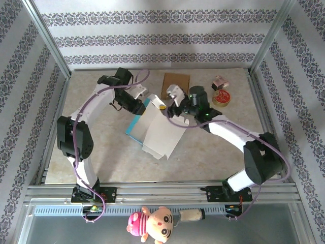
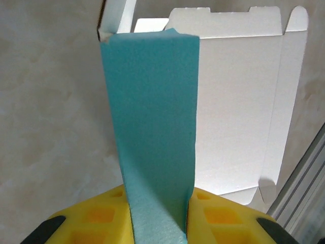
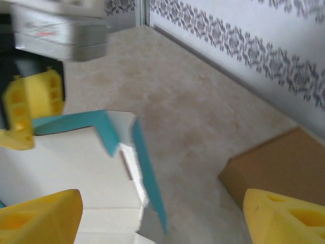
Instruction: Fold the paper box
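The paper box (image 1: 158, 131), white inside and teal outside, lies partly unfolded in the middle of the table, with one teal side wall raised. My left gripper (image 1: 145, 104) is at the box's far left corner. In the left wrist view the gripper (image 2: 157, 216) is shut on the upright teal flap (image 2: 152, 117), and the white panel (image 2: 238, 107) lies flat beyond it. My right gripper (image 1: 170, 109) hovers over the box's far edge. Its yellow fingers (image 3: 40, 218) stand wide open, with the box's teal corner (image 3: 147, 173) between them, untouched.
A brown cardboard piece (image 1: 175, 84) lies just behind the box, close to the right gripper's far finger (image 3: 284, 216). A round red tin (image 1: 222, 97) and a small pink object (image 1: 220, 81) sit at the back right. A plush doll (image 1: 152, 222) lies below the front rail.
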